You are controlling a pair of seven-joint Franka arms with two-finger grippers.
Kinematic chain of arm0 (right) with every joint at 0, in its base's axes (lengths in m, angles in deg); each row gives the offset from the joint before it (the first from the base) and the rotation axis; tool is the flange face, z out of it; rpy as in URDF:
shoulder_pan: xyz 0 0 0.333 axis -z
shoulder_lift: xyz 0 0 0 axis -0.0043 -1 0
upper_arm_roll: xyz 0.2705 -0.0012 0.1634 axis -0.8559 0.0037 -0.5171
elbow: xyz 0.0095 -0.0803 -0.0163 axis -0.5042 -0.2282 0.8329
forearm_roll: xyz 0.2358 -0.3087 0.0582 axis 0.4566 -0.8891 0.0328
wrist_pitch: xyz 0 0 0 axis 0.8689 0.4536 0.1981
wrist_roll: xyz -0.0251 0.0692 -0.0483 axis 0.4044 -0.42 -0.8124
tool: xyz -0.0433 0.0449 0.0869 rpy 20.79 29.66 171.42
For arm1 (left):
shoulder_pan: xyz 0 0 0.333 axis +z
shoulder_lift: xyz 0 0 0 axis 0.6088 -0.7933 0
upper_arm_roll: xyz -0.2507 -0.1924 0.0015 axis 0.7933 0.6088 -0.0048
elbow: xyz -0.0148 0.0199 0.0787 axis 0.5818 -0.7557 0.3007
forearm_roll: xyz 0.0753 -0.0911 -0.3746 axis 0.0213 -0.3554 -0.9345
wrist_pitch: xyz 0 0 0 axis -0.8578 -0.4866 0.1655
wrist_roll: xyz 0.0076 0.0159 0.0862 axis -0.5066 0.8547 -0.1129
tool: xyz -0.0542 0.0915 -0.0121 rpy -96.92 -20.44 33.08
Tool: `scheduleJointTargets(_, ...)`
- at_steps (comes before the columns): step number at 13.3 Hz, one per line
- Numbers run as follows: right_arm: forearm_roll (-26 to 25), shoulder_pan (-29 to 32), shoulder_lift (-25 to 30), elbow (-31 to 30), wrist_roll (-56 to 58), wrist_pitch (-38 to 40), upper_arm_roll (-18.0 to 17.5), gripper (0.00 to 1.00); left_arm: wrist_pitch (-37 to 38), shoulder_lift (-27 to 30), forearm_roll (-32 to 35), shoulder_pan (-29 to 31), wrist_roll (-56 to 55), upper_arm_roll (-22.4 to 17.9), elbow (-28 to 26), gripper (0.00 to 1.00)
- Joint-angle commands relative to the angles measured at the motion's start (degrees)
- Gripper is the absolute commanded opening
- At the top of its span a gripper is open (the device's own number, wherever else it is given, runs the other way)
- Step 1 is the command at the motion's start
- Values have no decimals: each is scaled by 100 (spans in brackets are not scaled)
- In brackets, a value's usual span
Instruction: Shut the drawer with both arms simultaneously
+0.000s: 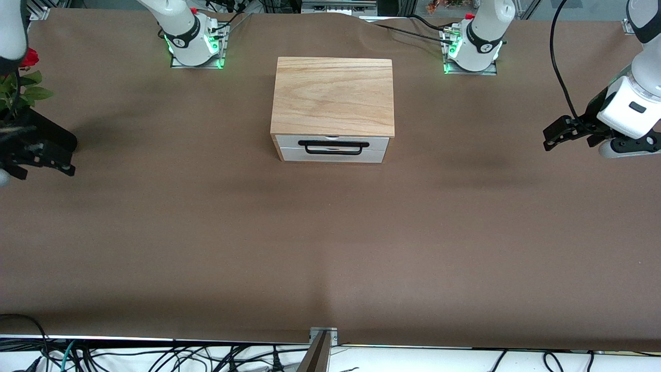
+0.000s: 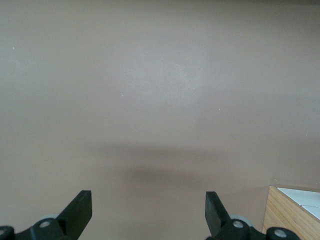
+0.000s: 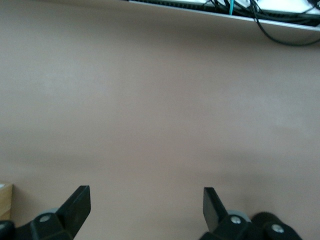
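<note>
**Drawer looks pretty much shut, both arms out wide**

The drawer (image 1: 332,149) sits in its wooden box (image 1: 333,96) mid-table, white front about flush, so its contents are hidden. Left gripper (image 1: 559,135) and right gripper (image 1: 38,157) hover over opposite table ends, fingers spread, holding nothing, probably keeping clear.

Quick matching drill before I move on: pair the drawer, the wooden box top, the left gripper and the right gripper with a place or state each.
Things:
1. drawer
2. box top
3. left gripper
4. right gripper

Descriptions:
A. fingers open, over bare table at the right arm's end
B. plain light wood, nothing on it
C. white front with a black bar handle, about flush with the box
D. fingers open, over bare table at the left arm's end

Pairs: 1-C, 2-B, 3-D, 4-A
</note>
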Motion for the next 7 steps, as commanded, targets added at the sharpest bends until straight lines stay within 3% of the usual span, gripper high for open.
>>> scheduleJointTargets(1,-107,413,542,-793,-17,-56,-164,100,133,-28,80,-55,7,-43,137,100)
scheduleJointTargets(7,-89,459,613,-865,-96,6,-260,100,150,-36,80,-37,7,-34,137,100)
